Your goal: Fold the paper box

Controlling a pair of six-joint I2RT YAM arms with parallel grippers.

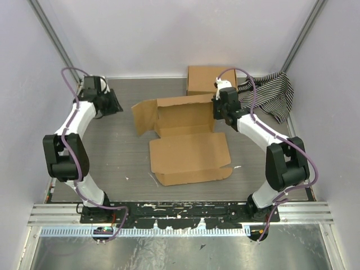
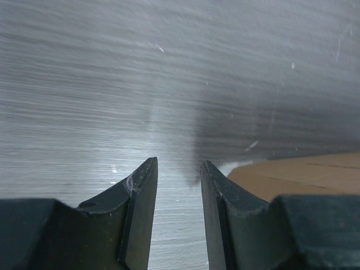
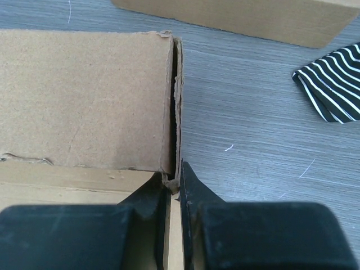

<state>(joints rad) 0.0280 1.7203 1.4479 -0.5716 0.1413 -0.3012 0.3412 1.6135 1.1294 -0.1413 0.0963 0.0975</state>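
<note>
Cardboard is pinched in my right gripper (image 3: 174, 191): the jaws are nearly together on the thin upright side wall of the paper box (image 1: 188, 140), at the box's 2 o'clock corner as the overhead camera shows it. On the wrist camera that wall runs straight away from the fingers, with a raised brown panel just to its left.

My left gripper (image 2: 179, 169) stands a little way open with nothing in it. It hovers over bare table (image 1: 124, 152) out at the box's 10 o'clock, apart from the cardboard; only one corner of the box shows at the lower right of its wrist view.

The paper box lies mid-table, partly formed. A large flat panel stretches toward 6 o'clock, the shallow tray part sits behind it, and a loose flap sticks up at the left.

Beyond it at 12 o'clock is a second closed cardboard box (image 1: 205, 79), and at 2 o'clock a black-and-white striped cloth (image 1: 275, 95) is bunched against the wall.
</note>
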